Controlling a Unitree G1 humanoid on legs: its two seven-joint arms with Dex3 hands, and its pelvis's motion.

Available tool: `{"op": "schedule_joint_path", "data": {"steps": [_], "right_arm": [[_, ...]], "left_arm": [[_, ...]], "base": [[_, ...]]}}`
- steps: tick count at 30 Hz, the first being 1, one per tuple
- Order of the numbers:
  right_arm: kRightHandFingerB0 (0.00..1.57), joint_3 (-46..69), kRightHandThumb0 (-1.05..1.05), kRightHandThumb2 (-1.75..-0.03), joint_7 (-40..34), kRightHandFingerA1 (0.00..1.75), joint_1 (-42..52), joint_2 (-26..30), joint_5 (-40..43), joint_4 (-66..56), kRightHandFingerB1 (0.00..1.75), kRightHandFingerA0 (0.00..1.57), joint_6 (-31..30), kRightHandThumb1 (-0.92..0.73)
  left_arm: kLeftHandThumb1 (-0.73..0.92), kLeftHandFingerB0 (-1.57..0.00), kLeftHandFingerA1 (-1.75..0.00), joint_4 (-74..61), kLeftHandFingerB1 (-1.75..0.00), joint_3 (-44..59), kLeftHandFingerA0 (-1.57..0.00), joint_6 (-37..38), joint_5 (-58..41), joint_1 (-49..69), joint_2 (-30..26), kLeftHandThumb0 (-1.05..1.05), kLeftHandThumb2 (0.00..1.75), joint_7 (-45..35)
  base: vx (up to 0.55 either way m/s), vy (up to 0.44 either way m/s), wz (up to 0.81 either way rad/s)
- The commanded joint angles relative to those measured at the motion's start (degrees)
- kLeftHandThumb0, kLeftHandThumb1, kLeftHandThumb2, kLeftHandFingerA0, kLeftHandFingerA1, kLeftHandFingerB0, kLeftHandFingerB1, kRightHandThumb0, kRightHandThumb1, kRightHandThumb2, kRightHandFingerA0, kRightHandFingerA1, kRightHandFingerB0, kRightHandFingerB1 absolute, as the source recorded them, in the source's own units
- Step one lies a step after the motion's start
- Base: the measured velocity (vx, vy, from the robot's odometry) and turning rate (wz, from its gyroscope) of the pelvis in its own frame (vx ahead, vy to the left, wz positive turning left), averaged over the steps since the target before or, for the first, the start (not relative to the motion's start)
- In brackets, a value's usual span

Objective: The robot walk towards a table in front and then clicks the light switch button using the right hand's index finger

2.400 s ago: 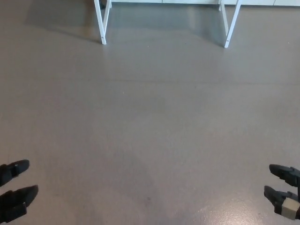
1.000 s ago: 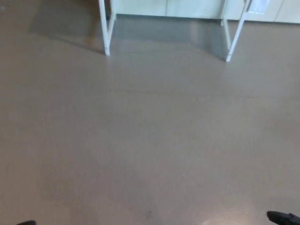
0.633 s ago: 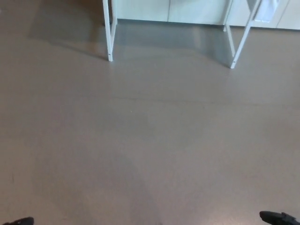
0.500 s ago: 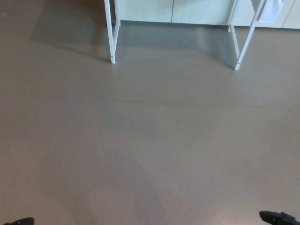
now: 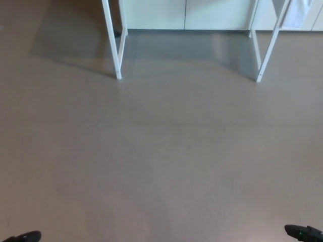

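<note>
Only the white legs of the table show, one on the left (image 5: 112, 40) and one on the right (image 5: 270, 43), at the top of the head view. The tabletop and the light switch button are out of the picture. A black tip of my left hand (image 5: 24, 236) pokes in at the bottom left corner. A black tip of my right hand (image 5: 304, 233) shows at the bottom right corner. Too little of either hand shows to tell its state.
Grey-brown floor (image 5: 161, 151) fills most of the view. White cabinet fronts (image 5: 186, 12) stand behind the table legs, and the table's shadow lies on the floor beneath it.
The whole picture has shifted: the table legs sit lower and larger in the frame, so the camera has moved closer. My hands have dropped almost out of the bottom edge.
</note>
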State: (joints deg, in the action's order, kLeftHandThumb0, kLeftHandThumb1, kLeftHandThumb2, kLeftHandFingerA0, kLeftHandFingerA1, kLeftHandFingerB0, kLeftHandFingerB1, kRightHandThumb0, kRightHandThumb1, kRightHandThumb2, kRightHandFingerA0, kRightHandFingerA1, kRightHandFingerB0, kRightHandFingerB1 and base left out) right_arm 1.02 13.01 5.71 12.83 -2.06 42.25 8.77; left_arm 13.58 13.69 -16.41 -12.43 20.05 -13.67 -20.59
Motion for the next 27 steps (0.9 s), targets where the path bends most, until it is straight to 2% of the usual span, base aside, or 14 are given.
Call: {"op": "schedule_joint_path", "data": {"steps": [1,8,9,11,12,22,23,24,27], "right_arm": [[0.28,-0.12,-0.3,-0.62,-0.08,0.48,-0.47,0.58,-0.33,0.09,0.36,0.47,1.14,-0.76],[0.27,-0.39,-0.3,-0.63,-0.17,0.48,-0.34,0.64,-0.4,-0.28,0.36,0.47,0.89,-0.76],[0.15,-0.4,-0.25,-0.98,0.2,0.62,-0.3,0.71,-0.26,-0.4,0.5,0.38,0.84,-0.55],[0.15,-0.24,-0.24,-0.98,0.4,0.61,-0.16,0.6,0.08,-0.67,0.5,0.38,0.68,-0.56],[0.28,-0.17,-0.28,-0.63,0.17,0.48,-0.2,0.47,0.1,-0.52,0.36,0.47,0.59,-0.77],[0.27,-1.12,-0.3,-0.63,-0.32,0.46,-0.34,1.13,-1.04,-0.34,0.35,0.46,0.28,-0.77],[0.14,-1.05,-0.25,-0.98,0.09,0.61,-0.4,1.13,-0.73,-0.37,0.5,0.38,0.28,-0.56],[0.27,-1.11,-0.29,-0.63,-0.12,0.47,-0.34,1.13,-0.83,-0.57,0.35,0.46,0.1,-0.77],[0.27,-0.68,-0.28,-0.63,-0.03,0.47,-0.59,0.78,-0.2,-0.14,0.35,0.47,0.07,-0.77]], "left_arm": [[0.69,-0.34,-0.42,-0.65,-0.37,-0.81,-0.43,0.08,1.49,0.06,-1.19,-0.14,0.6,0.9],[0.66,-0.33,-0.42,0.38,-0.37,-3.13,-0.42,3.08,3.64,0.17,-1.77,-0.17,0.59,1.51],[0.63,-0.33,-0.41,0.44,-0.37,-3.9,-0.37,3.61,4.62,0.23,-2.08,-0.19,0.58,1.89],[0.62,-0.33,-0.4,0.46,-0.36,-4.86,-0.36,4.21,5.74,0.33,-2.53,-0.2,0.58,2.45],[0.61,-0.34,-0.4,0.29,-0.36,-5.34,-0.38,4.55,6.36,0.49,-2.73,-0.22,0.57,2.82],[0.59,-0.35,-0.41,0.27,-0.37,-6.88,-0.42,5.6,7.55,1.09,-2.76,-0.24,0.57,3.91],[0.58,-0.35,-0.42,0.12,-0.37,-7.1,-0.42,5.75,7.61,1.13,-2.84,-0.24,0.57,3.71],[0.58,-0.35,-0.42,0.57,-0.37,-7.19,-0.42,6.14,7.67,0.97,-2.88,-0.25,0.57,3.6],[0.58,-0.36,-0.42,1.67,-0.37,-7.27,-0.43,7.14,7.67,0.6,-3.07,-0.25,0.57,3.18]], "base": [[0.34,0.319,0.01],[0.29,0.211,-0.13],[0.29,0.079,0.14],[0.3,0.039,0.14],[0.35,-0.042,0.18],[0.4,-0.121,0.17],[0.37,-0.096,-0.02],[0.36,-0.058,-0.05],[0.37,0.028,-0.18]]}}
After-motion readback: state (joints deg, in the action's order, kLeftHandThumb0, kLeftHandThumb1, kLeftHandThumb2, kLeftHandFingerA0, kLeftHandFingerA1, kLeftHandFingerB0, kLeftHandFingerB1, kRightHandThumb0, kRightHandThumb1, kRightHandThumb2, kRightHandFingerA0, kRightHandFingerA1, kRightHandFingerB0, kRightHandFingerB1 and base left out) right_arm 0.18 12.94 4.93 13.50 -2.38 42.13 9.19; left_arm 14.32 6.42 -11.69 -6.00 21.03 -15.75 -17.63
